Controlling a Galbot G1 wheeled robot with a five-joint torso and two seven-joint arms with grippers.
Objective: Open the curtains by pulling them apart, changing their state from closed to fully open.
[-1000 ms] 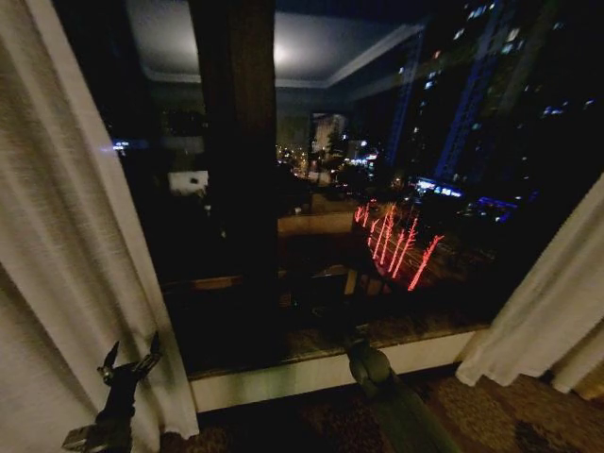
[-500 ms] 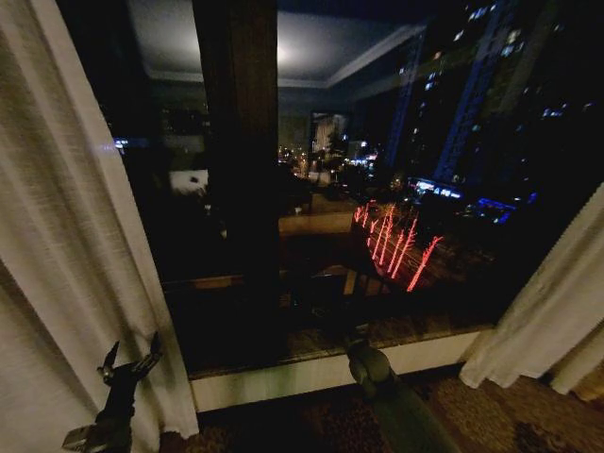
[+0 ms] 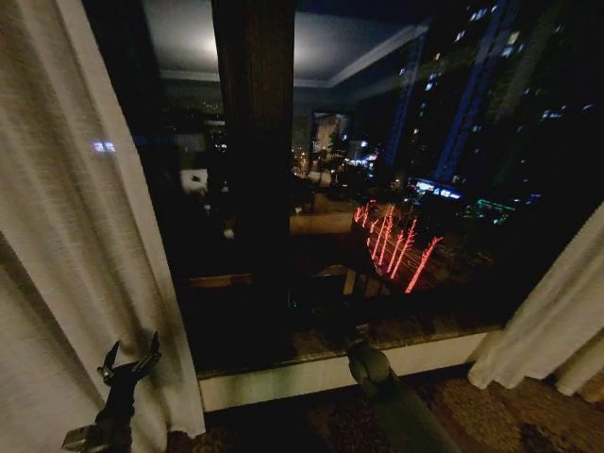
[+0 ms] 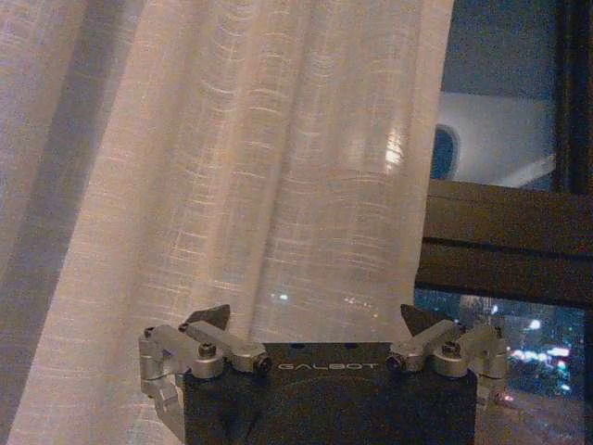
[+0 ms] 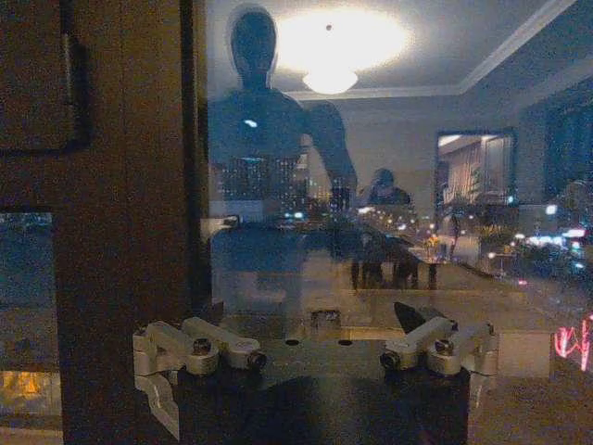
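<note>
Facing left fingers (image 4: 208,324): curtains (image 4: 259,167)

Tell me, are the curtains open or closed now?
Open. The left curtain panel and the right curtain panel hang at opposite sides, with the bare dark window between them.

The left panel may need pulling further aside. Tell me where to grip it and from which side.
Grip the left sheer curtain panel at its free inner edge, where it hangs straight against the dark window glass. Bring the left pincer, jaws open and low beside that edge, in from the window side, closing across the hem; the pleated fabric should bunch easily.
</note>
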